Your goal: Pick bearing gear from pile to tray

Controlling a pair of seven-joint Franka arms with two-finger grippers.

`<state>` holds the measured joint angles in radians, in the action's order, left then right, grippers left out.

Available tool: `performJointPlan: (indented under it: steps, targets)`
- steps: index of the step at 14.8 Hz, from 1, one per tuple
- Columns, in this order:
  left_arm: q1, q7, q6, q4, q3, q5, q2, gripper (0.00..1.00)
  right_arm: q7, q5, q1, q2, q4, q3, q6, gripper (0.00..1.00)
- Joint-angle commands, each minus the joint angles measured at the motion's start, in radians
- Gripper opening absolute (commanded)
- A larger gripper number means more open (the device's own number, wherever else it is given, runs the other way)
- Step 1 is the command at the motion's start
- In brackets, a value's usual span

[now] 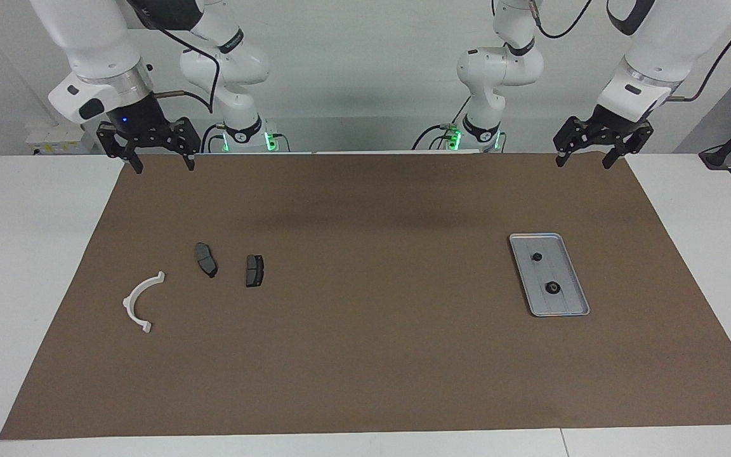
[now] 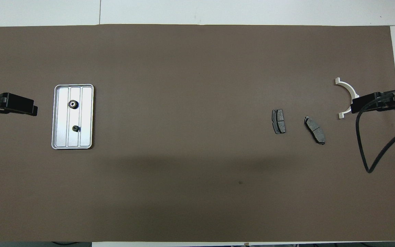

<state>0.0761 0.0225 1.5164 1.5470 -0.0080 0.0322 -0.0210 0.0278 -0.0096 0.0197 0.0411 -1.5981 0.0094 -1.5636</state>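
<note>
The silver tray (image 1: 562,266) (image 2: 86,116) lies on the brown mat toward the left arm's end. Two small black bearing gears sit in it, one (image 1: 537,257) (image 2: 73,104) and another (image 1: 553,289) (image 2: 76,128). The pile toward the right arm's end holds a white arc bracket (image 1: 132,296) (image 2: 350,88) and two dark brake pads (image 1: 205,259) (image 1: 254,270) (image 2: 314,129) (image 2: 278,121). My left gripper (image 1: 583,164) hangs open and empty over the mat's edge by the robots. My right gripper (image 1: 164,166) waits open and empty over the mat's corner by its base.
The brown mat (image 1: 372,330) covers most of the white table (image 1: 29,254). A black cable (image 2: 365,151) loops down from the right arm near the bracket in the overhead view.
</note>
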Motion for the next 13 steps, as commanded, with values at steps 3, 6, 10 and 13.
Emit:
performJointPlan:
  steps: [3,6,10,13]
  targets:
    - [0.027,-0.001,-0.035,-0.044,0.028,-0.018,0.012,1.0,-0.013,0.017,-0.014,0.016,-0.019,0.009,-0.019,1.0]
    - [0.028,-0.001,-0.03,-0.036,0.026,-0.025,0.004,1.0,-0.013,0.017,-0.014,0.016,-0.019,0.009,-0.019,1.0]
    - [0.027,0.002,-0.01,-0.033,0.025,-0.026,0.003,1.0,-0.012,0.017,-0.014,0.016,-0.019,0.009,-0.019,1.0]
    - [0.028,0.008,0.015,-0.024,0.025,-0.026,0.001,1.0,-0.012,0.017,-0.014,0.016,-0.019,0.009,-0.019,1.0]
